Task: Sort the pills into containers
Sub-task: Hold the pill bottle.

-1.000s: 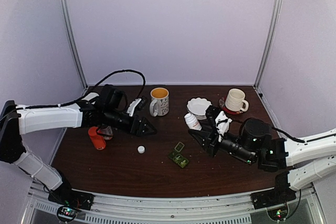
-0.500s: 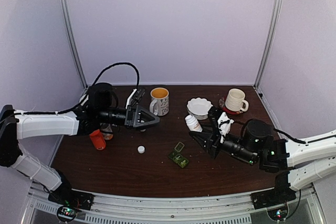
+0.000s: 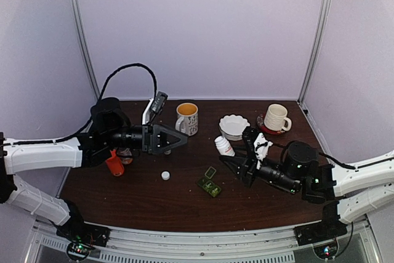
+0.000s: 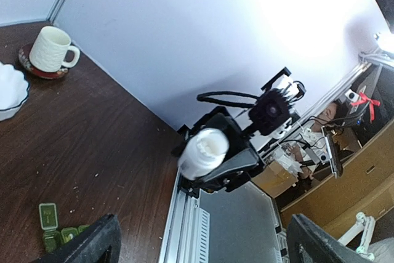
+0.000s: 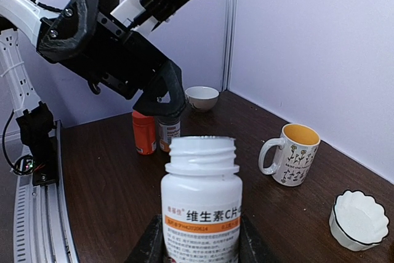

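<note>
Uncapped white bottle [image 5: 202, 207]: clamped by right fingers [image 5: 149, 246]. Left fingers [image 4: 92, 246]: spread wide, empty. Risk: pills are scattered past pill box [image 3: 209, 186] if overtipped.

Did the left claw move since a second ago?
Yes. The left claw went up and right in the top picture, closer to the mug with yellow inside.

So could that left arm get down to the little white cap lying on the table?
Probably yes. The left gripper is open and empty, and the white cap lies by itself on bare wood close by; the orange bottle and green pill box sit off to either side.
</note>
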`<control>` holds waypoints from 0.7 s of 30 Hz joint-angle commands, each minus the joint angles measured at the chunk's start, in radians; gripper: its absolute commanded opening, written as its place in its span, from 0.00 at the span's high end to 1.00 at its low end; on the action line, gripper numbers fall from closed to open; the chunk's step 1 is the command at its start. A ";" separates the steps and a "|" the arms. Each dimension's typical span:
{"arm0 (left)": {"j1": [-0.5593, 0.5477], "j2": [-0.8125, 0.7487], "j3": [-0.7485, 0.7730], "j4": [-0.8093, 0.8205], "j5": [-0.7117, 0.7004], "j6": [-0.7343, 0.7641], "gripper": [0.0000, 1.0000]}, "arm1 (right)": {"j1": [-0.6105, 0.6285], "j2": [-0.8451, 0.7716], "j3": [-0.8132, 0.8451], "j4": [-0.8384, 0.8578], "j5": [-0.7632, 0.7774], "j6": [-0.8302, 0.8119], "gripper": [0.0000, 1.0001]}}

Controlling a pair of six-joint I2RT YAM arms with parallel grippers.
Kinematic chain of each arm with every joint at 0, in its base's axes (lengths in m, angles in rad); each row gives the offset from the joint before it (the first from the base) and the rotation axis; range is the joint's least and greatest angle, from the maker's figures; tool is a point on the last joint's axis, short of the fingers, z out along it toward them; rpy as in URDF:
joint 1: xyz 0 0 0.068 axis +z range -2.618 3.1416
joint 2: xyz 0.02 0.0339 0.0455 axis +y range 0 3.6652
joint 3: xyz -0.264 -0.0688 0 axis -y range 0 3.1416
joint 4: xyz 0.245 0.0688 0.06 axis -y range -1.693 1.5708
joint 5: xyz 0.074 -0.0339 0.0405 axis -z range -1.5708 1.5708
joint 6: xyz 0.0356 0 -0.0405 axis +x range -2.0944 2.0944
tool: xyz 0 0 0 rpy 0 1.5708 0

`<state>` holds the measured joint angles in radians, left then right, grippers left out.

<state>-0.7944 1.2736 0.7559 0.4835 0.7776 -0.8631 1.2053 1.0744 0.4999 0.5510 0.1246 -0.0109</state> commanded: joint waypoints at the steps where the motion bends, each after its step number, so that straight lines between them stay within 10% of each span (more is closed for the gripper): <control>1: -0.062 -0.028 0.040 0.008 -0.152 0.098 0.02 | -0.004 0.043 0.059 0.019 -0.044 0.006 1.00; 16: -0.163 0.086 0.109 -0.007 -0.281 0.035 0.03 | -0.003 0.125 0.157 -0.051 -0.094 -0.023 1.00; 21: -0.165 0.112 0.145 -0.026 -0.248 0.043 0.18 | -0.003 0.138 0.171 -0.065 -0.093 -0.026 1.00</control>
<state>-0.9512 1.3689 0.8444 0.4202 0.5171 -0.8238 1.2053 1.2011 0.6353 0.5026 0.0441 -0.0273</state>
